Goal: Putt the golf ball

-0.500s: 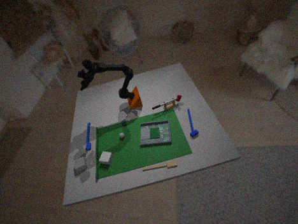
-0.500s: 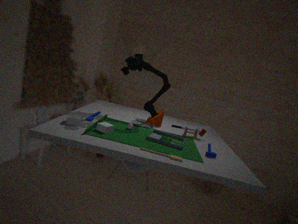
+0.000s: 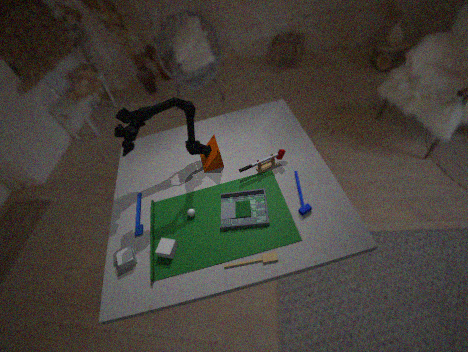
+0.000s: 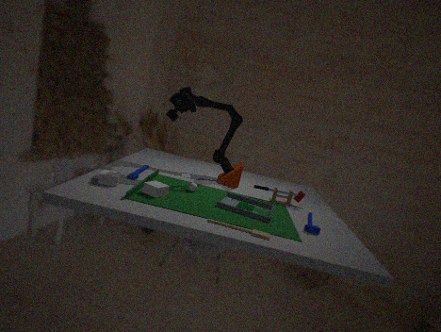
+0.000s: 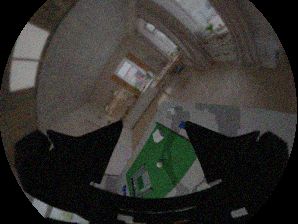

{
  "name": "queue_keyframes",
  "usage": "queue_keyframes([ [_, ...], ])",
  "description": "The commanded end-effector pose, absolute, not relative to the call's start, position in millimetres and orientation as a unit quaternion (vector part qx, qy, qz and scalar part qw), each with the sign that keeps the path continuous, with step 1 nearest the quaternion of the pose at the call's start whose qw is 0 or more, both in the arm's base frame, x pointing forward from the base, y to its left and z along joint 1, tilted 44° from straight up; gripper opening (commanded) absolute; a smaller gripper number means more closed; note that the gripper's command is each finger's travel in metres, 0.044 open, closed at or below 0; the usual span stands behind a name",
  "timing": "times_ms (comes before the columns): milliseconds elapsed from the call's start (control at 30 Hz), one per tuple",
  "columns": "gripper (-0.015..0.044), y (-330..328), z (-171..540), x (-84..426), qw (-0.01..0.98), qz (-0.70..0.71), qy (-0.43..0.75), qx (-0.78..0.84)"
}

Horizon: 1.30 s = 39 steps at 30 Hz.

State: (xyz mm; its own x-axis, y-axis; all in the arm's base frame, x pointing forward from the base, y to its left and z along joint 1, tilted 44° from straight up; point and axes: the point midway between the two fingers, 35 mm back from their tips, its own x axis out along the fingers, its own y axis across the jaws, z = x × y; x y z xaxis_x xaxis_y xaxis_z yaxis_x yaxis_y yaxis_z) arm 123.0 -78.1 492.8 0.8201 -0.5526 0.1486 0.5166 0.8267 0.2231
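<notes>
The red putter (image 3: 281, 154) (image 4: 300, 196) rests across a small wooden rack (image 3: 266, 165) (image 4: 283, 196) behind the mat's right end, its black grip pointing left toward the arm's base. The white golf ball (image 3: 191, 213) (image 4: 192, 187) (image 5: 160, 164) sits on the green mat (image 3: 200, 250) (image 4: 188, 207). The raised green (image 3: 243, 209) (image 5: 140, 183) lies inside a grey-walled frame, with the light grey ramp (image 3: 228, 209) on its ball side. My gripper (image 3: 123, 142) (image 5: 153, 124) is open and empty, high above the table's left side and far from the putter. The putter is not visible in the wrist view.
A white block (image 3: 166, 248) (image 4: 155, 189) stands on the mat's left part. A grey-white block (image 3: 124, 259) (image 4: 105, 178) and a blue club (image 3: 139, 215) (image 4: 138, 172) lie left. Another blue club (image 3: 304, 209) (image 4: 311, 230) lies right. A tan club (image 3: 270, 258) (image 4: 260, 234) lies in front.
</notes>
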Motion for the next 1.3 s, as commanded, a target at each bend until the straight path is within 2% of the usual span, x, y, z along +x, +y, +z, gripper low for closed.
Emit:
queue_keyframes([
  [0,0.044,-124.2,467.5,143.3,0.957,-0.256,-0.05,0.13],
  [200,0.044,-164.3,417.8,197.1,0.958,-0.213,0.045,0.185],
  [367,0.044,-170.2,365.2,250.7,0.958,-0.168,0.15,0.177],
  [733,0.044,-103.8,226.4,348.8,0.915,-0.023,0.399,0.057],
  [1000,0.044,-17.7,126.0,368.6,0.825,0.107,0.545,-0.103],
  [1267,0.044,69.7,32.5,339.7,0.663,0.248,0.634,-0.311],
])
